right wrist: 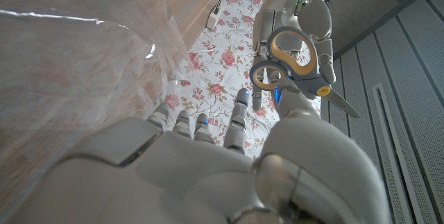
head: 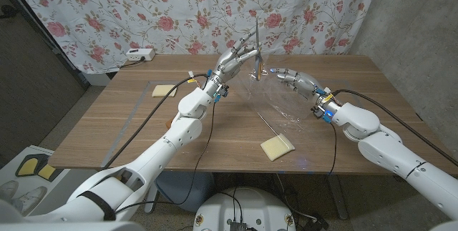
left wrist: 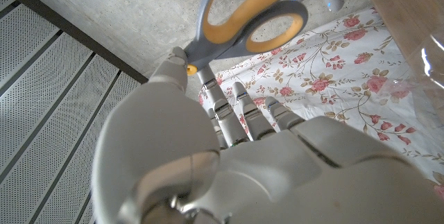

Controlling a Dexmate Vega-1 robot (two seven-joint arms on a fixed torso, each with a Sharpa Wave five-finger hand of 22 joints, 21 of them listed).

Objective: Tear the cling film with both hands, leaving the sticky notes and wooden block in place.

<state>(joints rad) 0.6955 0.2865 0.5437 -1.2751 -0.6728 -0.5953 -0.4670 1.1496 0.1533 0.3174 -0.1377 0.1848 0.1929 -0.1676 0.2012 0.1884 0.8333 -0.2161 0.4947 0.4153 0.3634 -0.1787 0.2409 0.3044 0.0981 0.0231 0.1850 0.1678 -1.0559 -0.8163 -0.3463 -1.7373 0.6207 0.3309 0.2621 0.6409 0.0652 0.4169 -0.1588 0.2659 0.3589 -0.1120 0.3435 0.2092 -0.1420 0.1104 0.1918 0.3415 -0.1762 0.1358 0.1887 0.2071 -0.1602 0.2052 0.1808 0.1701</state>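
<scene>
Clear cling film [head: 275, 102] lies on the table below the hands: left hand [head: 235, 62] grips upright scissors [head: 257, 45], right hand [head: 297, 81] is open and empty.

Grey-and-orange scissors [head: 255, 45] raised upright, white power strip [head: 139, 55] at table's far-left edge, floral curtain [head: 179, 9] behind

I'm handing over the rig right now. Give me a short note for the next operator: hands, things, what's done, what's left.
Left hand is raised over the table's middle and holds scissors, blades up; the task names no scissors.
Right hand is lifted above the cling film; it is open and holds nothing.
The film lies on the table below the hands.
Sticky notes lie at the near edge and far left.
I cannot pick out the wooden block.
No tear is visible yet.
</scene>
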